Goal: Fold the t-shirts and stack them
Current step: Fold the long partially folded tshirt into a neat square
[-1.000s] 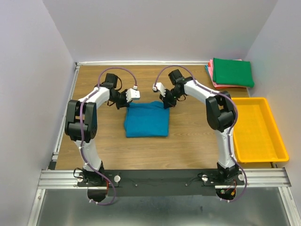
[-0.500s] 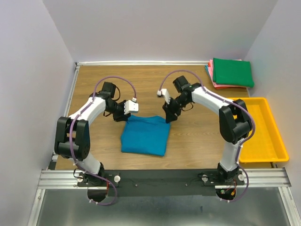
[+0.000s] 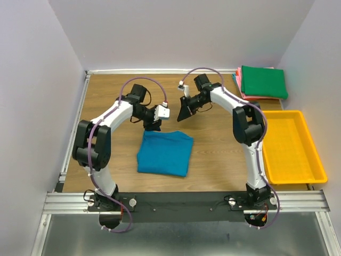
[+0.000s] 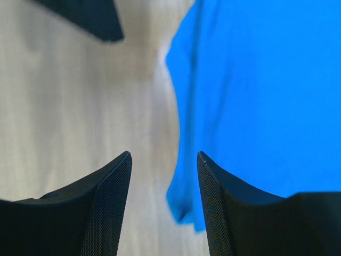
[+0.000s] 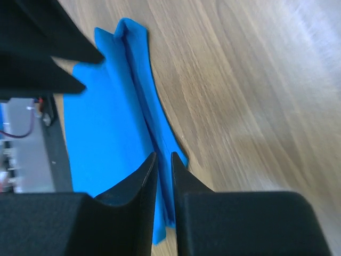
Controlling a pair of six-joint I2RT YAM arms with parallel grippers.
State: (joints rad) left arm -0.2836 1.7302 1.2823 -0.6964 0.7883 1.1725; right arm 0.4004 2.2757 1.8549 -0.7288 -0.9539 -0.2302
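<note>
The teal-blue t-shirt [image 3: 164, 153] lies folded into a neat rectangle on the table [image 3: 213, 160], a little toward 6 o'clock from its centre, and neither arm has hold of it. The left gripper [image 3: 154, 124] hangs just past the shirt's 12 o'clock edge with its fingers moderately parted over bare wood and nothing between them. The right gripper [image 3: 183, 113] sits further toward 1 o'clock, raised, its fingers drawn almost together with only a slit between and gripping nothing. The fold itself looks finished, and both grippers stand off the cloth, leaving it undisturbed. The dark green t-shirt [image 3: 264, 81] tops a pile of pink t-shirts [image 3: 244, 92] at 2 o'clock, likely where this one belongs next.
</note>
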